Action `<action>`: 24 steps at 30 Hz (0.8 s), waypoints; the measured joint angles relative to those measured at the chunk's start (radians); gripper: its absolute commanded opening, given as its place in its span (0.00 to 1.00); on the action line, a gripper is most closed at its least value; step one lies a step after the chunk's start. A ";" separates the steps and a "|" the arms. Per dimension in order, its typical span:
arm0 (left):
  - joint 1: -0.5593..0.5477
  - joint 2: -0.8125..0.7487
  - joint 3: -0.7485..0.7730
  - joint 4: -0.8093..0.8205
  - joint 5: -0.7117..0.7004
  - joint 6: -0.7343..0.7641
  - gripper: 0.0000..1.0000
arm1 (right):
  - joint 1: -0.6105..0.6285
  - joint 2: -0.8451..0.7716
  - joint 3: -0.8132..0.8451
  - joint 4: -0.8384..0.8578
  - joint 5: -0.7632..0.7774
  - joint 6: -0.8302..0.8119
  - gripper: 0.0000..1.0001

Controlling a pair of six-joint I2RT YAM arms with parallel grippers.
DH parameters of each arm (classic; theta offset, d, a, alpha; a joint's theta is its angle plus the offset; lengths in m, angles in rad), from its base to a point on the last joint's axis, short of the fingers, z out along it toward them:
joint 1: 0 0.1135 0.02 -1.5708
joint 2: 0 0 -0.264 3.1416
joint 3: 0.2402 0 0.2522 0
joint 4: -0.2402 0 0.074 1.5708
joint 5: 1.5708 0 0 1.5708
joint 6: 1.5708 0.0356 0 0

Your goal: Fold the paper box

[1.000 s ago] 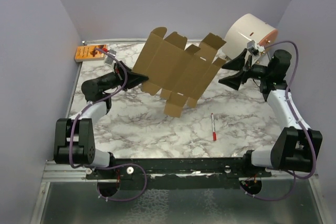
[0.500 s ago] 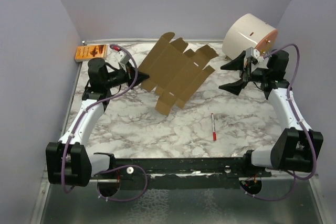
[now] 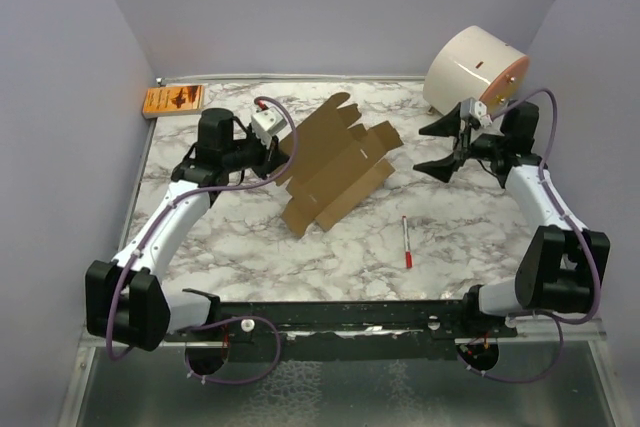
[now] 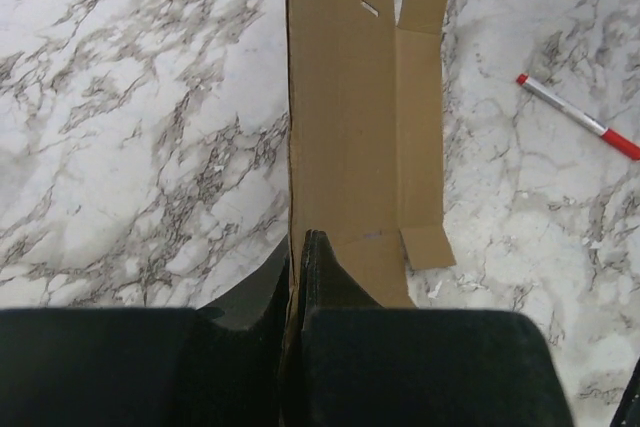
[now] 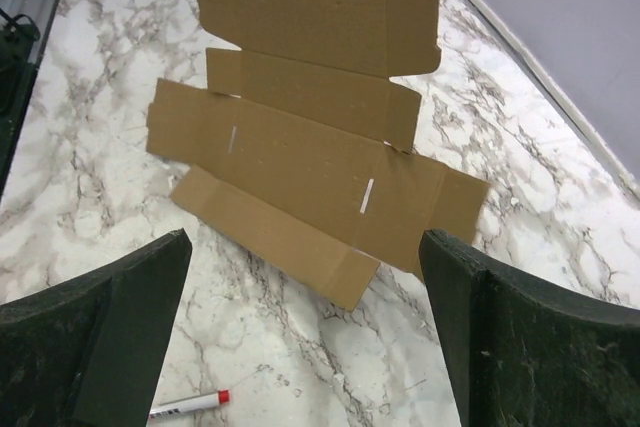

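The paper box (image 3: 335, 162) is a flat, notched brown cardboard sheet held up at a tilt over the middle of the marble table. It also shows in the left wrist view (image 4: 350, 127) and the right wrist view (image 5: 320, 127). My left gripper (image 3: 285, 154) is shut on the sheet's left edge; in the left wrist view (image 4: 298, 247) the card sits pinched between the two black fingers. My right gripper (image 3: 438, 147) is open and empty, to the right of the sheet and apart from it. Its fingers (image 5: 130, 297) frame the sheet's near corner in the right wrist view.
A red and white pen (image 3: 407, 241) lies on the table in front of the sheet, also seen in the left wrist view (image 4: 580, 129). A big white cylinder (image 3: 475, 72) stands at the back right. A small orange packet (image 3: 172, 99) lies at the back left. Walls enclose the table.
The sheet has come lower but is still held raised and tilted. My left gripper moved down with its edge. My right gripper stayed open and came down slightly.
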 measured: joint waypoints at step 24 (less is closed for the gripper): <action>-0.146 0.066 0.121 -0.198 -0.231 0.183 0.00 | 0.084 0.390 0.114 0.171 0.148 0.079 0.88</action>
